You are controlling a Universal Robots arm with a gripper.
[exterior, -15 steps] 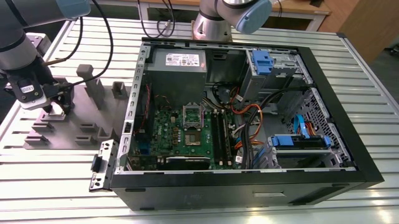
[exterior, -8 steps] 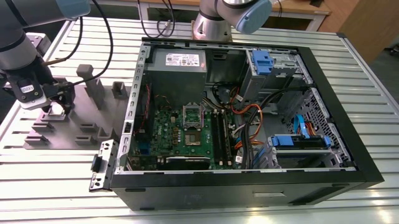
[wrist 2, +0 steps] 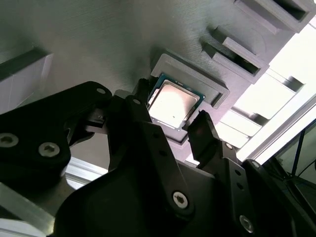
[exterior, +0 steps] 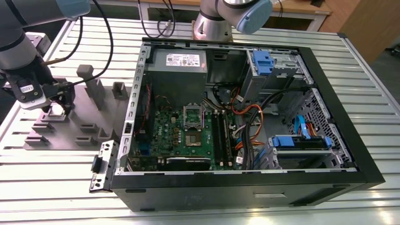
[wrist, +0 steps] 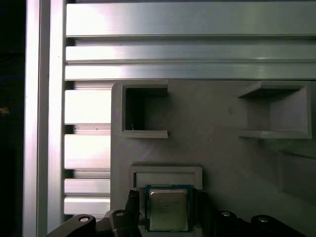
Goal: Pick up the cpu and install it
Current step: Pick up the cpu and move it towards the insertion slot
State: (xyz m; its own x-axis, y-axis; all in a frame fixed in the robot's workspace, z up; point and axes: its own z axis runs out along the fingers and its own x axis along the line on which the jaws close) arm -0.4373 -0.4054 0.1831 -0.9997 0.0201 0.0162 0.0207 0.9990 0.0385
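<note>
The cpu [wrist: 169,210] is a small square chip with a silvery top and a green rim, lying flat in a recess of the grey fixture [exterior: 78,133] at the exterior view's left. My gripper [exterior: 56,107] is lowered onto that spot. In both wrist views its black fingers [wrist 2: 201,129] stand on two opposite sides of the cpu [wrist 2: 173,104], with a thin gap on each side, so the gripper [wrist 2: 170,106] is open around the chip. The green motherboard [exterior: 184,136] with its silver socket frame [exterior: 194,115] lies inside the open computer case [exterior: 350,140].
The fixture carries upright grey posts [exterior: 93,86] and empty pockets [wrist: 143,111] close to my gripper. The case holds a grey power supply [exterior: 178,61], blue drive bays [exterior: 300,143] and loose cables [exterior: 250,117]. A second arm's base [exterior: 216,23] stands behind the case on the slatted aluminium table [exterior: 62,168].
</note>
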